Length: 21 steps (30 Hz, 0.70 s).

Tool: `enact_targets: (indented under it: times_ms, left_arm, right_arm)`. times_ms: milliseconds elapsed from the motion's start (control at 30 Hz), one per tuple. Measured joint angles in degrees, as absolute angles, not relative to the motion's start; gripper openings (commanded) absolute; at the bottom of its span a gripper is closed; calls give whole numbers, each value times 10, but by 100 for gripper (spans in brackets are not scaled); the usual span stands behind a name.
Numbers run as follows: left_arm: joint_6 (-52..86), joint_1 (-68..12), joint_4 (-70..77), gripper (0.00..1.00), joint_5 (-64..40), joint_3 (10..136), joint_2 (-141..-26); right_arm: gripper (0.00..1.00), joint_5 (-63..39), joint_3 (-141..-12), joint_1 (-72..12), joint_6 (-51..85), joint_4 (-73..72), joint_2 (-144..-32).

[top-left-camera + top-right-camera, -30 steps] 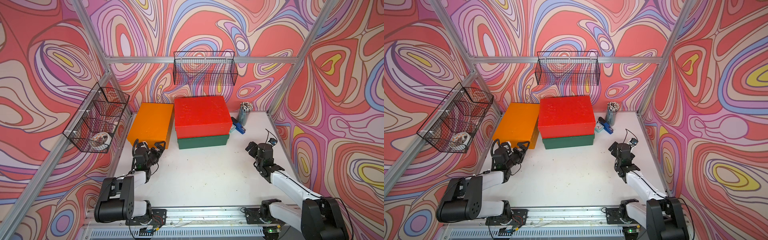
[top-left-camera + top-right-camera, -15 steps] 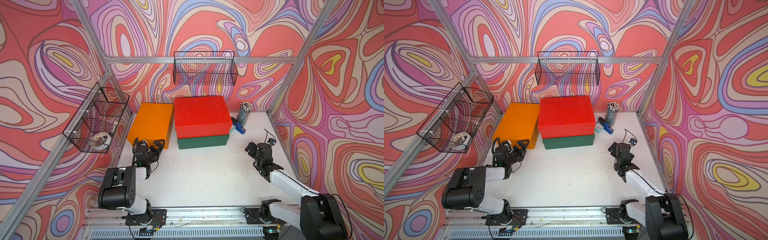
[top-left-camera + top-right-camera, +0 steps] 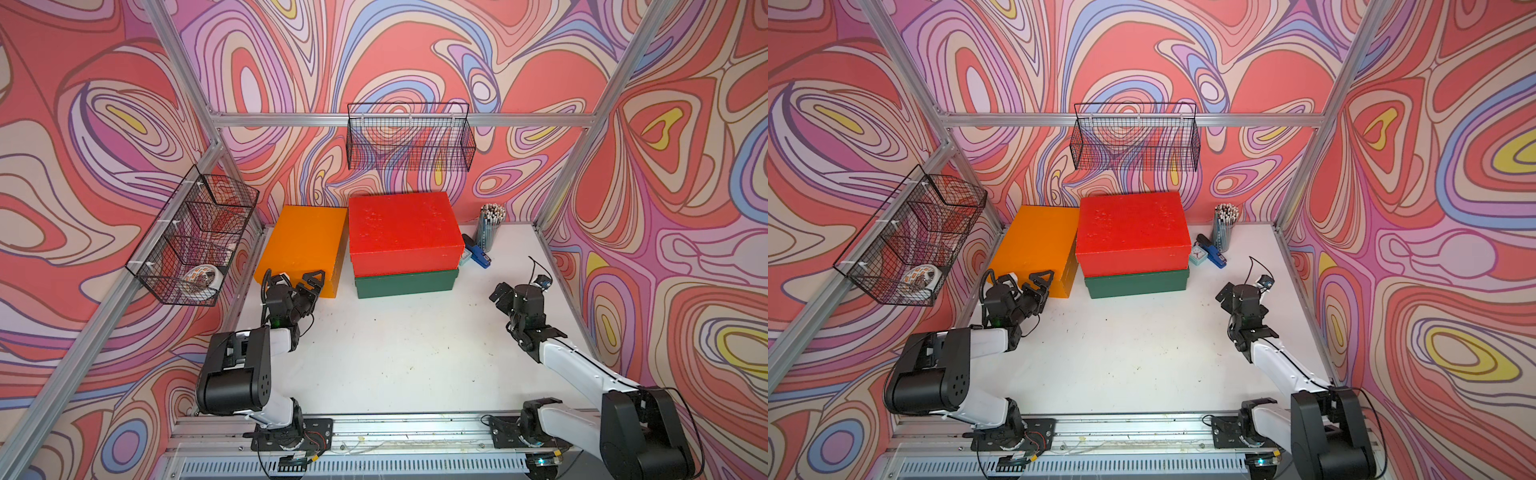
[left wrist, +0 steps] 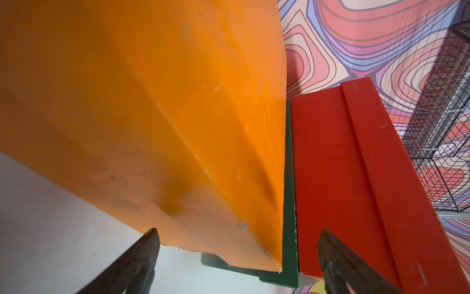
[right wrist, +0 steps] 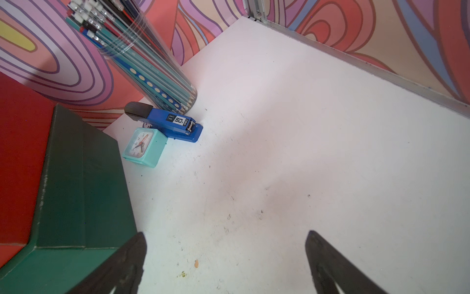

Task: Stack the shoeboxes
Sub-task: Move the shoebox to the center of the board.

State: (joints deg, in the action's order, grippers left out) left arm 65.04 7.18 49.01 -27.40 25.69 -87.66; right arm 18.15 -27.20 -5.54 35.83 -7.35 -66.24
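The red box [image 3: 403, 230] is seen stacked on the green box [image 3: 405, 282] at the back of the table [image 3: 395, 345], with their edges roughly aligned. The orange box [image 3: 305, 241] is set on the table just beside them, on the robot's left, with its long side close against the pair. In the left wrist view only a narrow strip of green is seen between orange and red.

The left gripper [image 3: 291, 275] is held low at the near end of the orange box. Its jaws are spread wide and nothing is clamped. Whether a finger touches the box cannot be told.

The right gripper [image 3: 503, 294] is held over bare table at the right, apart from the boxes, with its jaws fully spread and empty.

A pencil cup [image 3: 490, 226], a stapler [image 3: 478, 254] and a clock [image 5: 143, 147] are grouped by the right end of the green box.
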Motion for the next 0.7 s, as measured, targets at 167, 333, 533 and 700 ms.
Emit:
enact_targets:
  times_ms: [167, 333, 533, 700]
  left_arm:
    - [650, 72, 490, 89, -271, 268, -878]
    - [650, 76, 482, 85, -267, 270, -879]
    - [649, 76, 479, 76, -259, 270, -879]
    - [652, 76, 481, 64, -256, 270, -891]
  right_arm:
    - [98, 181, -272, -55, 358, -74, -663]
    - [98, 180, -272, -55, 358, -74, -663]
    - [98, 179, -272, -55, 357, -74, -663]
    - [98, 177, -272, -55, 357, -74, -663]
